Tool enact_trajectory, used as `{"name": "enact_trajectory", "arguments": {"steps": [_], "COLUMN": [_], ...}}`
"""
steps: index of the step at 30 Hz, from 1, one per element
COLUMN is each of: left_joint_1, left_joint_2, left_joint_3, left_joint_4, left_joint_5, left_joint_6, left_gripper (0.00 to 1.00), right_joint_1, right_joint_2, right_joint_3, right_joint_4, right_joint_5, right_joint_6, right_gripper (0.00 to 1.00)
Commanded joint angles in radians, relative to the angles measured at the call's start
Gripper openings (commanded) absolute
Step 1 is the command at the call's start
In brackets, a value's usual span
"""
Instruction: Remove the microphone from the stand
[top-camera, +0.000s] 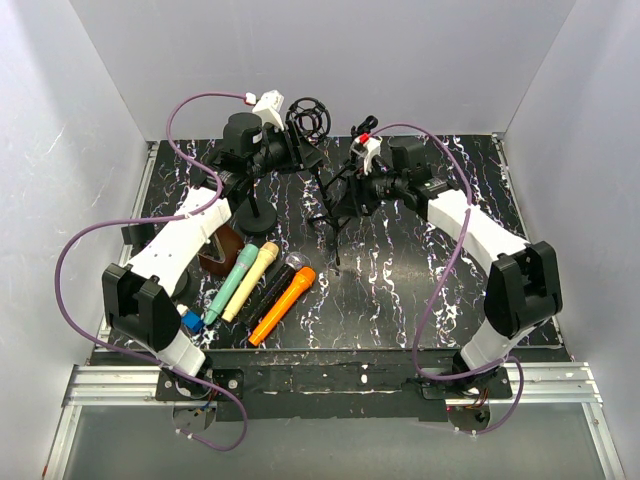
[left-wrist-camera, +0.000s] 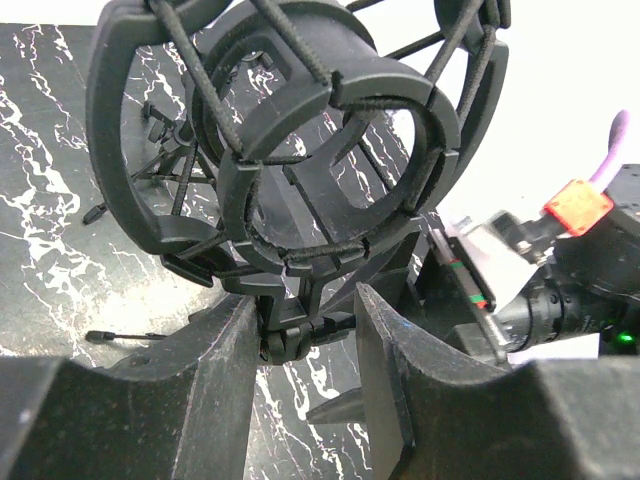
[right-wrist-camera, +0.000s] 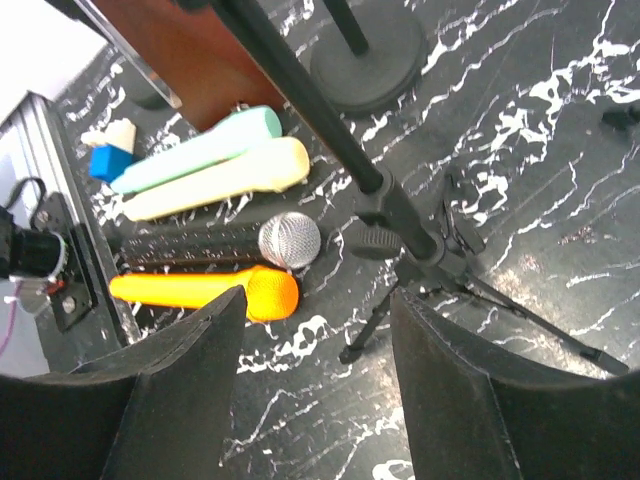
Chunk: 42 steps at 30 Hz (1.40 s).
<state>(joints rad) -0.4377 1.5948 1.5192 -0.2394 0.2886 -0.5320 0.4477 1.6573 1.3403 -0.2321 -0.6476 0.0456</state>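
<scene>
Shock mount (left-wrist-camera: 330, 85) (top cut off) above left end effector (left-wrist-camera: 305, 340).

At near right: bare counter (top-camera: 420, 290), open for passage. At near left: blocked by row of four loose microphones (top-camera: 262, 290) beside brown box (top-camera: 222, 250). At far centre: crowded with splayed tripod legs (top-camera: 335, 215), round-base stand (top-camera: 258, 222) just left of them. Above left claw (left-wrist-camera: 305, 335): filled by shock mount (left-wrist-camera: 290, 150), little slack either side of its joint. Ahead of right claw (right-wrist-camera: 318, 300): crossed by slanted pole (right-wrist-camera: 311, 110).
</scene>
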Motion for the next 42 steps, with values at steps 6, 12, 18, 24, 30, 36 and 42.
{"name": "enact_trajectory", "arguments": {"steps": [6, 12, 18, 24, 30, 36, 42], "left_joint_1": [0.007, 0.007, 0.007, 0.007, 0.007, 0.007, 0.007], "left_joint_2": [0.037, 0.039, 0.036, 0.036, 0.04, 0.04, 0.04], "left_joint_3": [0.001, 0.004, -0.002, -0.002, 0.009, 0.024, 0.012], "left_joint_4": [-0.15, -0.155, -0.158, -0.158, -0.135, -0.126, -0.121], "left_joint_5": [-0.037, -0.037, -0.035, -0.039, -0.009, 0.003, 0.011], "left_joint_6": [0.007, 0.015, 0.018, 0.02, 0.033, 0.043, 0.038], "left_gripper": [0.0, 0.0, 0.0, 0.0, 0.0, 0.0, 0.0], "right_joint_1": [-0.003, -0.004, -0.03, -0.044, -0.044, -0.046, -0.041], "right_joint_2": [0.039, 0.099, 0.108, 0.079, 0.033, -0.024, 0.025], "right_joint_3": [0.046, 0.082, -0.01, -0.064, -0.033, -0.003, 0.055], "right_joint_4": [0.132, 0.094, 0.079, 0.082, 0.077, 0.125, 0.132], "right_joint_5": [0.028, 0.103, 0.212, 0.194, 0.115, 0.025, 0.029], "right_joint_6": [0.175, 0.146, 0.109, 0.057, 0.028, 0.137, 0.238], "right_gripper": [0.64, 0.59, 0.56, 0.55, 0.55, 0.59, 0.64]}}
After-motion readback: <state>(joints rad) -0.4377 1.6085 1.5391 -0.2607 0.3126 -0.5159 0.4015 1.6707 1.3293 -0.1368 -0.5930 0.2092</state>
